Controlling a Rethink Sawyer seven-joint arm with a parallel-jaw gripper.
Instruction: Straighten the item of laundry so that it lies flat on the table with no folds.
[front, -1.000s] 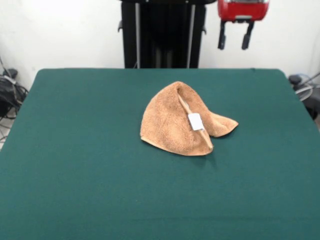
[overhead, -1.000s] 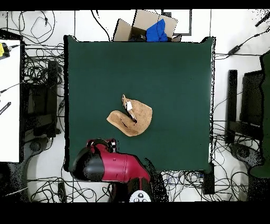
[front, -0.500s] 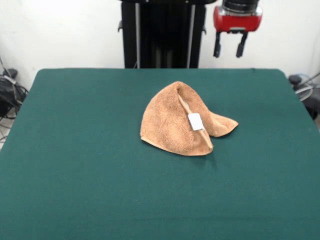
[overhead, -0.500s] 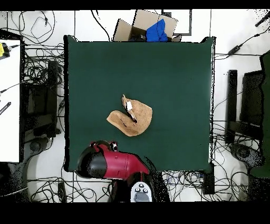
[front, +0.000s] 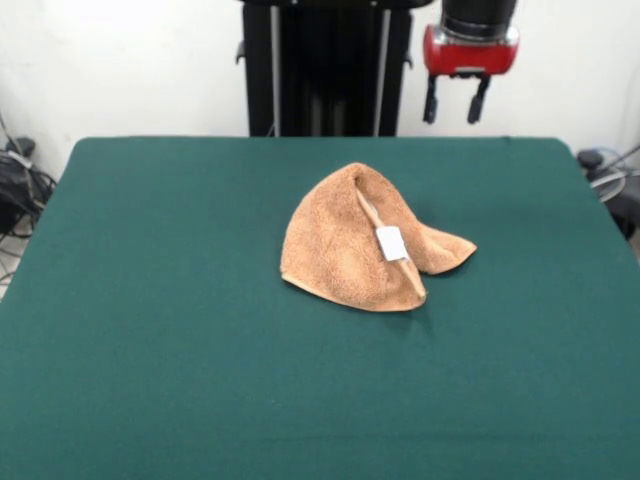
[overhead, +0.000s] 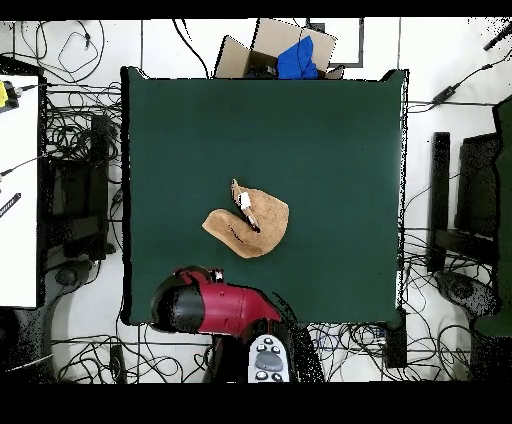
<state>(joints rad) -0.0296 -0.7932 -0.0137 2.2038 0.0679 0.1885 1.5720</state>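
The claw (front: 454, 100) hangs spread and empty above the table's (front: 150, 300) far edge, well apart from the towel (front: 365, 243), which sits bunched and folded mid-table with its white tag (front: 391, 243) showing. Nothing lies between them. A cardboard box (overhead: 275, 48) sits beyond the table. Since a moment ago the claw has drifted slightly toward the towel's side; the towel hasn't moved.

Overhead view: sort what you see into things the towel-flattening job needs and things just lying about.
Job:
- towel, folded over itself, tag showing
- table
- end effector, open, hanging above the table's far edge

Lying about:
- cardboard box with blue cloth
- cables on the floor
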